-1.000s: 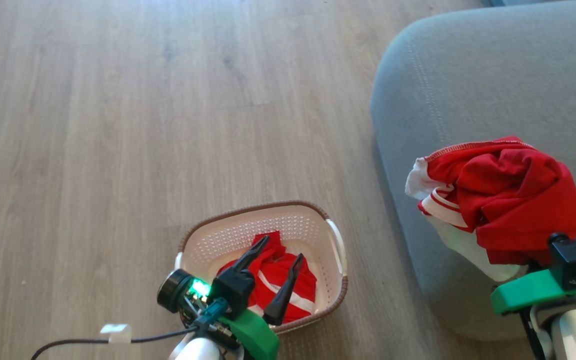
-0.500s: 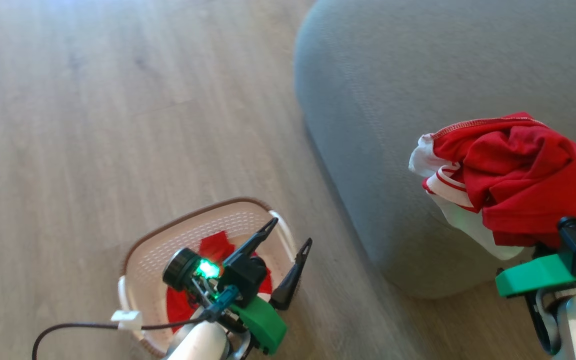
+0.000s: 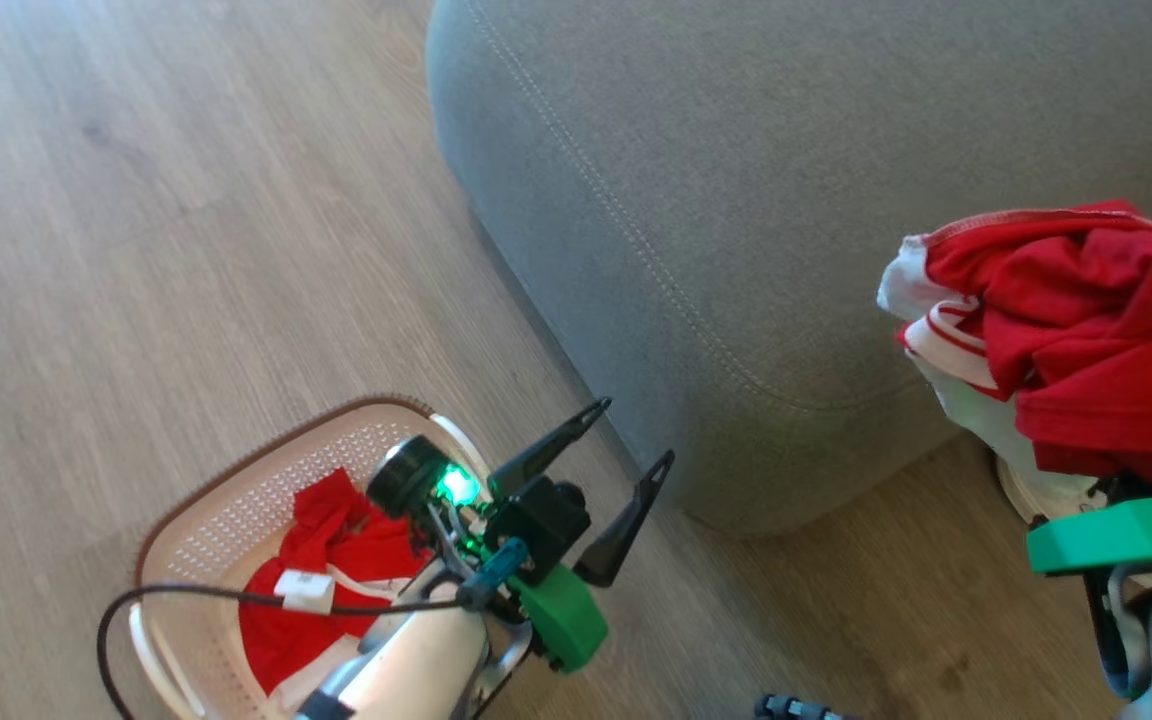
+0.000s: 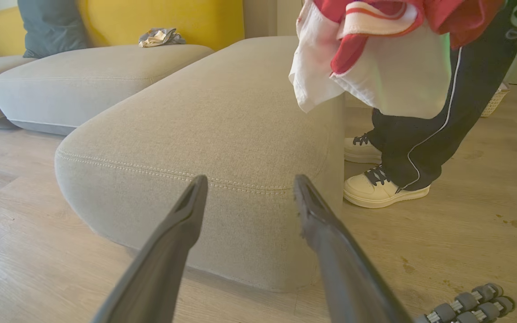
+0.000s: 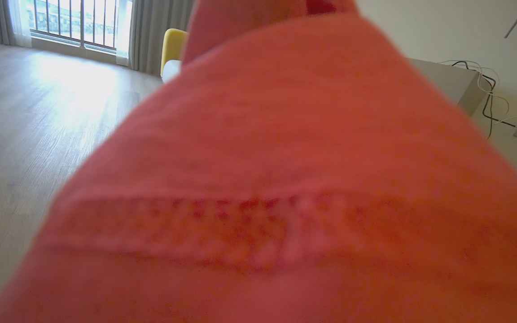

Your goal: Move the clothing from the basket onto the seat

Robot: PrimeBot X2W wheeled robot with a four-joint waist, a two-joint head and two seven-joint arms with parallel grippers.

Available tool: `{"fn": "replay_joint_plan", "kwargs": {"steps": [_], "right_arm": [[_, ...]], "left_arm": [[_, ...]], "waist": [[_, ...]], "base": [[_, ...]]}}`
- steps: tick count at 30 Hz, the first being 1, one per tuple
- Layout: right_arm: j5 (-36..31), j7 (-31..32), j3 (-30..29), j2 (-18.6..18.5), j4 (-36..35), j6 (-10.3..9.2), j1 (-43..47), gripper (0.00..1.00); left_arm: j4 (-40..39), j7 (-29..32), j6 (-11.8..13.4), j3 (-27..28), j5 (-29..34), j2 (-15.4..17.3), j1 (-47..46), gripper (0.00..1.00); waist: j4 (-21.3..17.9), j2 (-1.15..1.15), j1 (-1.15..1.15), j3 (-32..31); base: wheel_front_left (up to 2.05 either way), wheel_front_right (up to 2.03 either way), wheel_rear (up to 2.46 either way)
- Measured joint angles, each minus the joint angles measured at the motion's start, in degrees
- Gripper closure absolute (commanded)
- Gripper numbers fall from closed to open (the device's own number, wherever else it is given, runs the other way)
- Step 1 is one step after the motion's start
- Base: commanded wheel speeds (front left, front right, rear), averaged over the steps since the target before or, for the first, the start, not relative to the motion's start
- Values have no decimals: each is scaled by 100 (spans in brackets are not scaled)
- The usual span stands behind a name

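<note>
Our left end effector [image 3: 636, 430] hangs open and empty over the floor, between the basket [image 3: 216, 525] and the seat [image 3: 736, 200]. Red clothing [image 3: 336, 560] lies crumpled in the basket, so we judge at least one more trip is left. Further right, a red garment [image 3: 1066, 330] drapes over our right end effector [image 3: 1126, 525], held up near the seat's front edge and not yet laid down. Its fingers are buried in fabric, closed on the garment.
</note>
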Motion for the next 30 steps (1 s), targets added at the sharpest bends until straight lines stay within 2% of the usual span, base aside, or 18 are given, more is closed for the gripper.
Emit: {"fn": "replay_joint_plan", "kwargs": {"steps": [9, 19, 24, 30], "right_arm": [[-47, 0, -413, 197, -205, 0, 87, 100], [-75, 0, -523, 248, -292, 0, 87, 100], [-130, 0, -522, 111, -321, 0, -72, 100], [-22, 0, -617, -293, -396, 0, -889, 100]], "left_arm": [[145, 1, -96, -347, -159, 0, -182, 0], [190, 0, -86, -461, -208, 1, -396, 0], [199, 0, -43, -455, -196, 1, -396, 0], [263, 0, -41, -409, -23, 40, -409, 0]], "waist": [[-133, 0, 0, 172], [-139, 0, 0, 258], [-133, 0, 0, 341], [-122, 0, 0, 613]], "base": [[0, 0, 0], [0, 0, 0], [0, 0, 0], [0, 0, 0]]}}
